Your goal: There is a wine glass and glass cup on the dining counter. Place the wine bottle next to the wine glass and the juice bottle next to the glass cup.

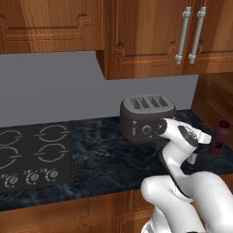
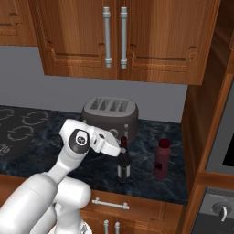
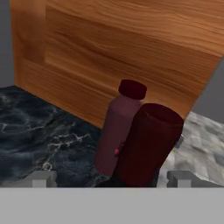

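A: Where do the two bottles stand?

B: Both are on the dark marbled table beside the toaster (image 2: 109, 116), at its right end by the wooden cabinet side. The wine bottle (image 2: 123, 161) is the near-black one with the pale label band and dark red neck; the juice bottle (image 2: 162, 158) stands upright near it, closer to the wooden wall.

A: And the gripper?

B: The gripper (image 2: 119, 149) is up at the neck of the wine bottle. In the hand view the dark red bottle top (image 3: 148, 146) rises right between the two finger tips, with the juice bottle (image 3: 119, 131) just behind it. The jaws stand spread to their fullest and hold nothing; I see no pad pressed on the bottle.

A: So how far along is the job?

B: By my reading, barely begun. Neither bottle has left this table, and the wine glass, the glass cup and the dining counter are somewhere beyond what these cameras face.

A: What remains?

B: Nearly everything: closing on the wine bottle, lifting it clear of the juice bottle without knocking it, carrying it to the wine glass, then coming back for the juice bottle and setting it by the glass cup.
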{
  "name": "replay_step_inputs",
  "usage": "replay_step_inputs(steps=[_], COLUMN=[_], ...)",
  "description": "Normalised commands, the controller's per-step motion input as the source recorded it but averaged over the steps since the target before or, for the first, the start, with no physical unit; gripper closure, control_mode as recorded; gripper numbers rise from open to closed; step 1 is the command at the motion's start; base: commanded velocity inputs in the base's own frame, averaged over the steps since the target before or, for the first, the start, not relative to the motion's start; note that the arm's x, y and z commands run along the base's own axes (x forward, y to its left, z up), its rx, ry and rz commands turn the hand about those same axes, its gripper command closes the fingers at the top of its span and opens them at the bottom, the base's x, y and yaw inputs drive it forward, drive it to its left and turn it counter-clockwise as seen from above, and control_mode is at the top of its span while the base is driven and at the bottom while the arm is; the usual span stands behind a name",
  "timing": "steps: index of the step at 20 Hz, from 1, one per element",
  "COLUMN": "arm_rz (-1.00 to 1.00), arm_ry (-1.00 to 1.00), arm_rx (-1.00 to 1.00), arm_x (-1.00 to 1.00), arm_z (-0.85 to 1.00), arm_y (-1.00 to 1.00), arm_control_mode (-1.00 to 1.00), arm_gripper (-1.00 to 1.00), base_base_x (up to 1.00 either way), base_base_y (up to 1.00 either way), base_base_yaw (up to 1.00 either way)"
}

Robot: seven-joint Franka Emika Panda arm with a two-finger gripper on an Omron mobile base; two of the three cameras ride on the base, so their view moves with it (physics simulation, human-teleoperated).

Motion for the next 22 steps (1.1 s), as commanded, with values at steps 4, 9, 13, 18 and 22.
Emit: replay_step_inputs(steps=[4,9,13,18,22], arm_rz=[0.01,0.00,0.00,0.01,0.03], arm_ry=[0.00,0.00,0.00,0.00,0.00], arm_rx=[0.00,0.00,0.00,0.00,0.00], arm_x=[0.00,0.00,0.05,0.08,0.04], arm_z=[-0.23,-0.22,-0.22,-0.21,-0.21], arm_y=[-0.13,-0.19,-0.06,-0.04,-0.03], arm_control_mode=[-1.00,-1.00,-1.00,-1.00,-1.00], arm_gripper=[-1.00,-1.00,-1.00,-1.00,-1.00], base_base_x=[0.00,0.00,0.00,0.00,0.00], base_base_y=[0.00,0.00,0.00,0.00,0.00], base_base_yaw=[0.00,0.00,0.00,0.00,0.00])
